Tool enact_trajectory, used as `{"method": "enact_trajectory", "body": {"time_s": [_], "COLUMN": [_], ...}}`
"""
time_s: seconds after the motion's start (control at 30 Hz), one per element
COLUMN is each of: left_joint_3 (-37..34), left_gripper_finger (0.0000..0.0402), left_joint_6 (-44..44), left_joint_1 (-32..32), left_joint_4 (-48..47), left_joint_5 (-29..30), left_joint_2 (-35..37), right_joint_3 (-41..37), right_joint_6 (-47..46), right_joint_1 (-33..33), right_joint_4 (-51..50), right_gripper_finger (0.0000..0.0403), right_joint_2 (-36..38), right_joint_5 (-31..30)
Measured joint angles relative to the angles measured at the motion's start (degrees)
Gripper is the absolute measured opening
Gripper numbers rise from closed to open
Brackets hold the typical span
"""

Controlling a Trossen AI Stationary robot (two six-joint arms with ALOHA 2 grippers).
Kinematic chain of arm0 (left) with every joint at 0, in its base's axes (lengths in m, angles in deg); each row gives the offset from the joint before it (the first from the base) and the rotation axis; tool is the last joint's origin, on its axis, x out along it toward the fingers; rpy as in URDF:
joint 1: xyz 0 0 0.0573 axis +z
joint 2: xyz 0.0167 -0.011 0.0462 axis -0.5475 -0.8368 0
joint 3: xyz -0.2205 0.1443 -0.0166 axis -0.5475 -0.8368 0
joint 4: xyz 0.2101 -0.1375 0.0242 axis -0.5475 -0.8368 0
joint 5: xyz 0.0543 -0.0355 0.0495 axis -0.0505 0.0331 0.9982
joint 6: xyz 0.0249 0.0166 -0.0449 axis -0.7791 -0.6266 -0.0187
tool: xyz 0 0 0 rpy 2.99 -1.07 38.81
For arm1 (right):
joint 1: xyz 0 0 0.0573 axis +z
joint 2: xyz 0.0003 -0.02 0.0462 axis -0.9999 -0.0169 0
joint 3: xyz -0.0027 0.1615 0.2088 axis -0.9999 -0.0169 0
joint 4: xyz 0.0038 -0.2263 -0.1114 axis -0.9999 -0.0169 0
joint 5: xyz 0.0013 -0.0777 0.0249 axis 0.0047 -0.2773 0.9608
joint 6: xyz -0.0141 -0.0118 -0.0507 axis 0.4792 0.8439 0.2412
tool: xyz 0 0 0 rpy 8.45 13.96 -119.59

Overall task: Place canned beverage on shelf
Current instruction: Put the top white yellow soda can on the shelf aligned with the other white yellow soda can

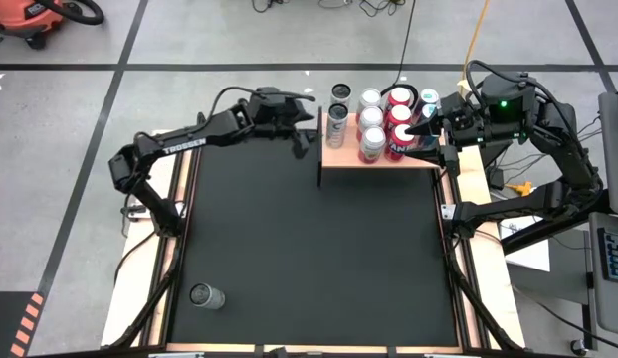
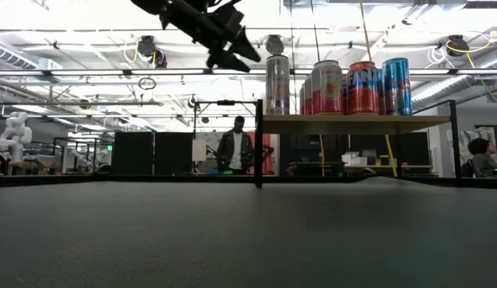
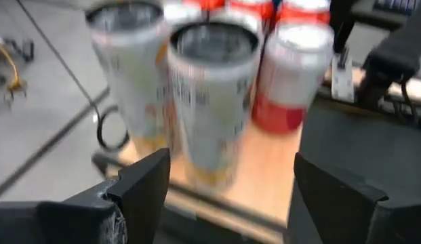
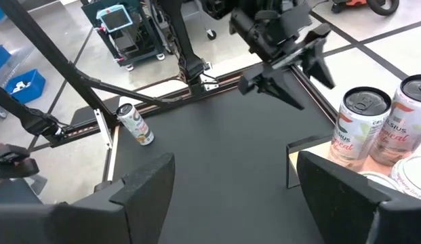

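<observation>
1. Left gripper [image 1: 307,127] released, fingers spread and empty, just beside the shelf's [image 1: 338,159] left edge.
2. Nearest can [image 1: 335,123] upright on the shelf, clear of those fingers.
3. Right gripper [image 1: 435,127] released, empty, at the shelf's right side.
4. One can [image 1: 206,295] on the table [image 1: 309,259], near corner, well apart.

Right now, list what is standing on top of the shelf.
The shelf carries upright cans: two silver ones at its left end, then silver-and-red ones and blue ones. The right gripper covers part of that end.
</observation>
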Motion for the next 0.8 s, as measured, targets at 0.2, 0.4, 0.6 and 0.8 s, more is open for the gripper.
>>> {"method": "enact_trajectory", "body": {"time_s": [0.2, 0.4, 0.6, 0.8], "left_joint_3": [0.0, -0.1, -0.1, -0.1], "left_gripper_finger": [0.0310, 0.0297, 0.0244, 0.0184], "left_joint_6": [1.1, 1.5, 1.4, 1.0], "left_joint_1": [-0.1, -1.0, -2.3, -2.2], "left_joint_4": [-7.4, -4.4, -1.8, 1.2], "left_joint_5": [-0.5, -0.5, 5.7, 6.8], "left_joint_2": [-0.3, -2.9, -4.3, -4.3], "right_joint_3": [0.0, 0.0, 0.0, 0.0], "right_joint_6": [0.9, 0.8, 0.7, 0.9], "right_joint_1": [0.0, 0.0, 0.0, 0.0], "right_joint_4": [0.0, 0.0, 0.1, 0.5], "right_gripper_finger": [0.0286, 0.0286, 0.0286, 0.0286], "right_joint_2": [-0.8, -2.7, -4.6, -5.0], "right_joint_5": [-0.1, -0.1, 0.0, 0.0]}}
